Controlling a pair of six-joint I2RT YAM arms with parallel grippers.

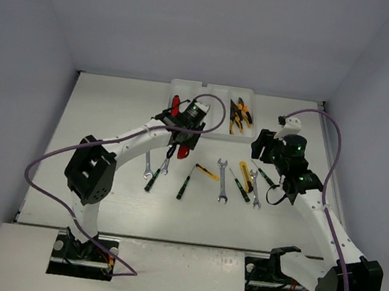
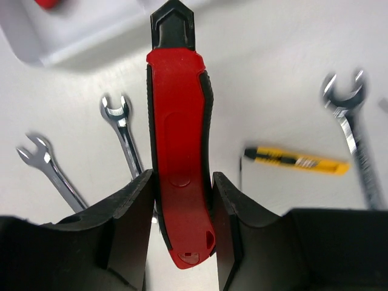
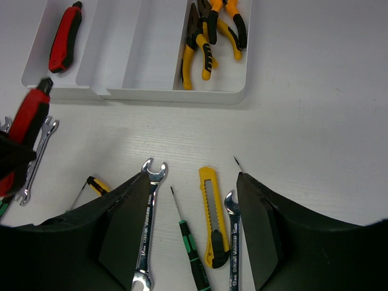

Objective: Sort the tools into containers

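The white counter [image 1: 113, 106] carries a translucent white four-slot plastic tray [image 1: 216, 92] at its far side, and the coming move turns on that tray. The left hand [image 2: 182, 182] hangs just on the tray's near side, by its left end, clamped on a red-and-black utility cutter [image 2: 177, 121]. The cutter's long axis points at the tray, roughly in line with the slots, black tip leading. The tray's left-end slot, already holding a matching red cutter [image 3: 65, 37], lies just beyond that tip. I judge a short forward carry is needed. The right hand [image 3: 194, 179] hovers on the tray's near side toward its right end, spread apart and empty, above loose silver wrenches [image 3: 147, 224].
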